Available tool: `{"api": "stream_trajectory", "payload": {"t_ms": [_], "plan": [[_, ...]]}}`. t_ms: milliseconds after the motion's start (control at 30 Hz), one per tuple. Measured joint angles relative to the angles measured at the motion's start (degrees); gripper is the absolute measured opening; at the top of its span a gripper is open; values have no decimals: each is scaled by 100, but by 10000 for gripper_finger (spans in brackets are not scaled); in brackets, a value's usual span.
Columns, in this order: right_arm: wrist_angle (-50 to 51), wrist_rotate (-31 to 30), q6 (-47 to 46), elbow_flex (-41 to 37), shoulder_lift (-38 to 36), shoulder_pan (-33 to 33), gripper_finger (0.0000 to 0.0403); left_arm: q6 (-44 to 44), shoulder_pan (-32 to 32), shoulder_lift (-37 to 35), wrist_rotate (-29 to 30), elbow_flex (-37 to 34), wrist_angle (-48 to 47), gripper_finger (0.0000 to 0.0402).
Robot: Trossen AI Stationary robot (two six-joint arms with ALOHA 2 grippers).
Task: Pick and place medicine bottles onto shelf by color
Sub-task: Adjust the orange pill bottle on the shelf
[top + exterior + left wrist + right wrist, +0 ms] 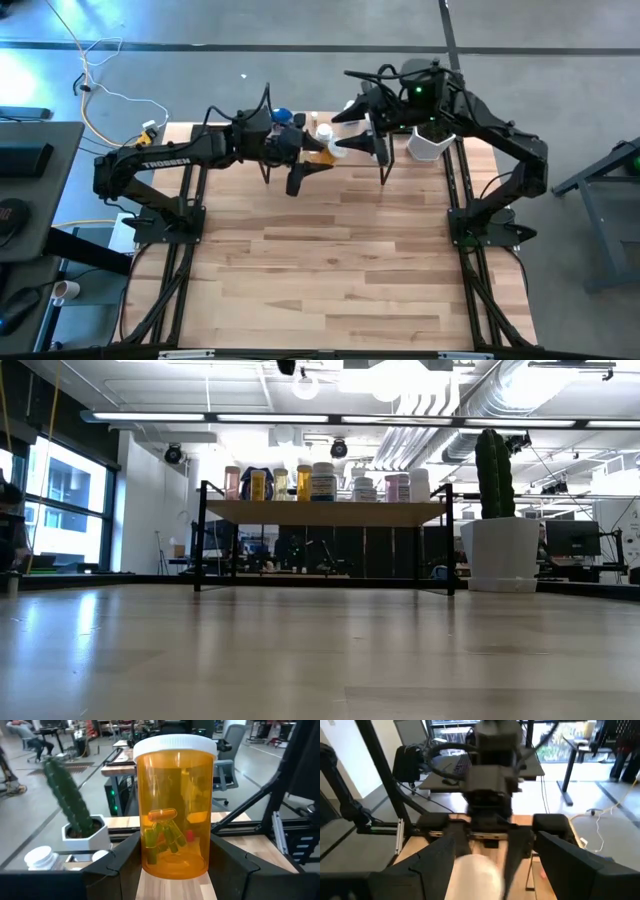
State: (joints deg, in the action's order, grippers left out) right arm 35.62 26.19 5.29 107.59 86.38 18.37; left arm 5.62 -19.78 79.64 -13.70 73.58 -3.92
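Observation:
An orange medicine bottle (175,815) with a white cap and capsules inside stands upright between the fingers of my left gripper (175,870), which is shut on it. In the high view this gripper (316,162) hangs over the shelf (325,512) at the table's far edge. Several bottles (323,481) stand in a row on the shelf's top board. My right gripper (362,138) faces the left one from the right, open. A blurred white round thing (472,875) lies low between its fingers; I cannot tell whether they touch it. My left gripper pinches the orange bottle's lower wall (150,855) between its two fingers, one on each side. The fingers come at it nearly level. The bottle stands upright with its cap up, and its base shows clear above the wood board (175,890).
A white pot with a green cactus (497,510) stands right of the shelf, near the right arm. Two white bottle caps (40,857) show beside the pot. The near part of the plank table (340,270) is bare wood.

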Motion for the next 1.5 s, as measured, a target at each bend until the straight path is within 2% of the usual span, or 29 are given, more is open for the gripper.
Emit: {"api": "stream_trajectory", "payload": {"t_ms": [233,433,633,867,1267,1500], "plan": [[24,-2,-231,0,117,-12,268,12,70,0,5,0,109,179],[67,-16,-231,0,114,-174,268,-90,70,0,253,0,151,179],[317,-619,-154,0,114,-316,268,-251,70,0,291,0,471,179],[317,-651,-141,0,114,-338,267,-351,70,0,390,0,509,179],[317,-675,-141,0,114,-336,211,-345,70,0,582,0,510,179],[361,-671,-141,0,112,-336,207,-346,70,0,587,0,505,179]]}}
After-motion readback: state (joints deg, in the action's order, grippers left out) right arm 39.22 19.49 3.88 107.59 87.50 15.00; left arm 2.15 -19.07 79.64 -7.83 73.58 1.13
